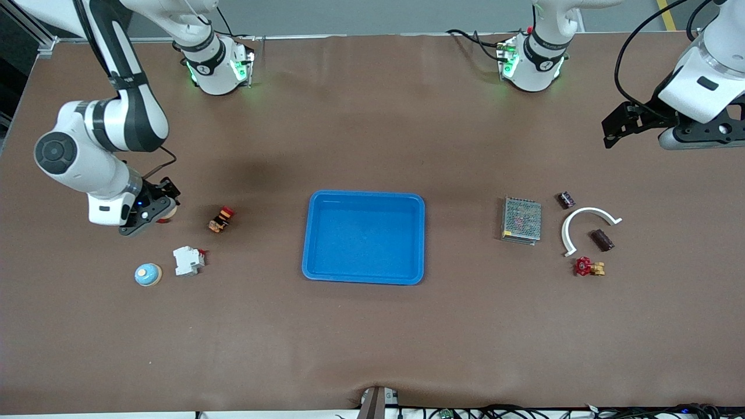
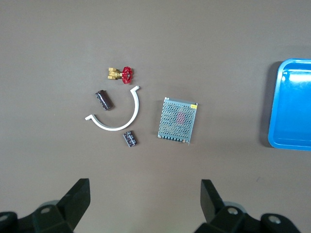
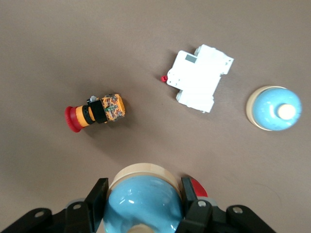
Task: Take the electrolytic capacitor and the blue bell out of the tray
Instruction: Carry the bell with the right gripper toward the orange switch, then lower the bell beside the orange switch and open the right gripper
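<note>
Two bells are showing: one sitting on the table, one sitting between the right gripper's fingers. Two dark capacitors are lying at the left arm's end, a smaller one and a longer one. One blue tray is sitting mid-table. One each are lying about: white breaker, red-capped push button, metal mesh box, white curved piece, red-handled valve.
</note>
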Robot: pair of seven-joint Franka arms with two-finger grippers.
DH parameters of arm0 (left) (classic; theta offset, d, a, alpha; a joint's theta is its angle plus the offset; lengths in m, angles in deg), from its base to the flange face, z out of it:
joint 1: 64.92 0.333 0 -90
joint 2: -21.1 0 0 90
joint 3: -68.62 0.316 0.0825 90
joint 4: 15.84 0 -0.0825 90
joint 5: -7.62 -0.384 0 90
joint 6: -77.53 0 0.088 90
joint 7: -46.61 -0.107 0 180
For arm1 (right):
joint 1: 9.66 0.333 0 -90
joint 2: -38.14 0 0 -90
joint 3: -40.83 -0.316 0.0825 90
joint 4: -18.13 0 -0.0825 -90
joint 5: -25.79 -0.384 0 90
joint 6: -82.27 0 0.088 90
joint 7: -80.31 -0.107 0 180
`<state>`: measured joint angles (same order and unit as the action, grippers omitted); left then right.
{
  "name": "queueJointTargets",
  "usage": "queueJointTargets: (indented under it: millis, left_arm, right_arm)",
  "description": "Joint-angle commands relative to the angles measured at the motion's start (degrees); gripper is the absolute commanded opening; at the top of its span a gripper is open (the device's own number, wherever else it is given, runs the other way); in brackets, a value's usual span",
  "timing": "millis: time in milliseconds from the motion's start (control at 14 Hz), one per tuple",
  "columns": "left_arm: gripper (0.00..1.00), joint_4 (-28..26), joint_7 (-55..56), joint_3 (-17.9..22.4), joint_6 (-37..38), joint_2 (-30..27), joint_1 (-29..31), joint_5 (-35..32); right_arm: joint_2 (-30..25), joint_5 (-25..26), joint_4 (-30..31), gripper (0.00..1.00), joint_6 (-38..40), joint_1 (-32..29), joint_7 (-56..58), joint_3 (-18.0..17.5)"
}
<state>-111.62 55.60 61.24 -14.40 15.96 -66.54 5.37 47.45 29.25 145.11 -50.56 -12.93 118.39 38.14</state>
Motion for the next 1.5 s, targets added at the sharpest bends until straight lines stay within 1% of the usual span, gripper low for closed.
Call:
queueJointTargets:
  millis: [0,356,499,997,1425]
  left_arm:
    - [1.00,0.15,0.07,0.00,0.35,-0.04,-0.13,0.31]
    - [1.00,0.15,0.07,0.00,0.52,-0.13,0.04,0.40]
    - [1.00,0.41,0.07,0.09,0.52,-0.13,0.13,0.40]
    - [1.00,0.50,-0.11,0.09,0.52,-0.04,0.40,0.31]
    - [1.00,2.08,-0.46,0.44,0.52,0.92,0.31,-0.56]
  right_arm:
    - [1.32,-0.03,1.26,0.39,-2.61,-0.95,1.11,-0.92]
    - [7.12,0.15,2.40,0.39,-9.98,-1.82,3.92,-0.83]
    - [8.61,0.15,3.19,0.39,-12.18,-2.00,4.10,-0.83]
    - [10.90,0.32,3.89,0.40,-14.65,-1.83,4.10,-0.83]
    - [12.13,0.41,4.07,0.40,-16.23,-1.74,4.10,-0.83]
